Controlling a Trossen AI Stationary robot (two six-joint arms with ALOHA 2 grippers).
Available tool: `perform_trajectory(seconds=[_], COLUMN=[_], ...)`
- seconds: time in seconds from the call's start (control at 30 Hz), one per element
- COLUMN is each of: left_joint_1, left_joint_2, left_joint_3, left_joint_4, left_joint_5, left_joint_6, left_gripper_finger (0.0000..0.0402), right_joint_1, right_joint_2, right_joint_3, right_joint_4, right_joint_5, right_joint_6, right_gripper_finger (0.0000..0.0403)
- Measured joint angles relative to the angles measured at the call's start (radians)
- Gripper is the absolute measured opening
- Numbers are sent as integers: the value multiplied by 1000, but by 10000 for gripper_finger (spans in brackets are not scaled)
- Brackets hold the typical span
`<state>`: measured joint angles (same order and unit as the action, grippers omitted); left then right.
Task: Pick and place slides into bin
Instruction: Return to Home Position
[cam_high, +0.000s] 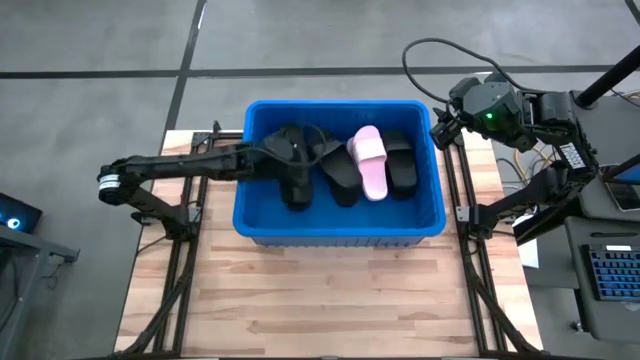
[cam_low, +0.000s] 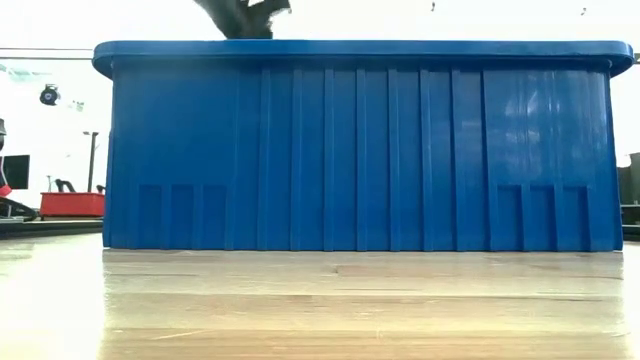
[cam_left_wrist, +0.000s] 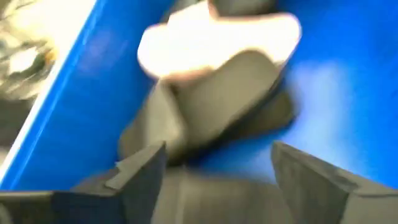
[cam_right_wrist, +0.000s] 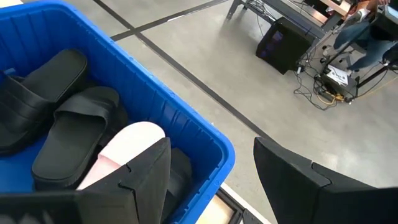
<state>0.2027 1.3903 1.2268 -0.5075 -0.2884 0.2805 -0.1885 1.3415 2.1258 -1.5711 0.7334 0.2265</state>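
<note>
The blue bin stands at the back of the table and holds several black slides and a light pink slide, lying against one another on the bin's floor. My left gripper reaches in from the table's left, above the bin's left half. It is open, with nothing between its fingers; black slides and the pink slide lie ahead of it. My right gripper hangs open outside the bin's far right corner.
The bin's ribbed near wall fills the low view, with a bit of my left arm showing above its rim. Bare wooden tabletop lies in front of the bin. Black frame rails run along both table sides.
</note>
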Motion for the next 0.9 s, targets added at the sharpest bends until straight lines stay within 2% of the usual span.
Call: perform_trajectory(seconds=[0.13, 0.23, 0.3, 0.43, 0.5, 0.73, 0.9], left_joint_1=[-1, -2, -2, 1, -2, -13, -22], left_joint_2=[-3, -3, -5, -21, -40, -169, -303], left_joint_3=[113, 146, 163, 196, 198, 171, 143], left_joint_4=[55, 145, 220, 267, 262, 264, 263], left_joint_5=[192, 274, 315, 487, 521, 520, 515], left_joint_6=[-55, -105, -195, -300, -301, -249, -219], left_gripper_finger=[207, 144, 100, 15, 9, 1, 0], right_joint_1=[0, 0, 0, 0, 0, 0, 0], right_joint_2=[0, 0, 0, 0, 0, 2, 2], right_joint_3=[0, 0, 0, 0, 0, 0, 0], right_joint_4=[0, 0, 0, 0, 0, 0, 1], right_joint_5=[0, 0, 0, 0, 0, -6, -95], right_joint_6=[0, 0, 0, 0, 0, 1, 22], right_gripper_finger=[221, 221, 221, 221, 221, 221, 221])
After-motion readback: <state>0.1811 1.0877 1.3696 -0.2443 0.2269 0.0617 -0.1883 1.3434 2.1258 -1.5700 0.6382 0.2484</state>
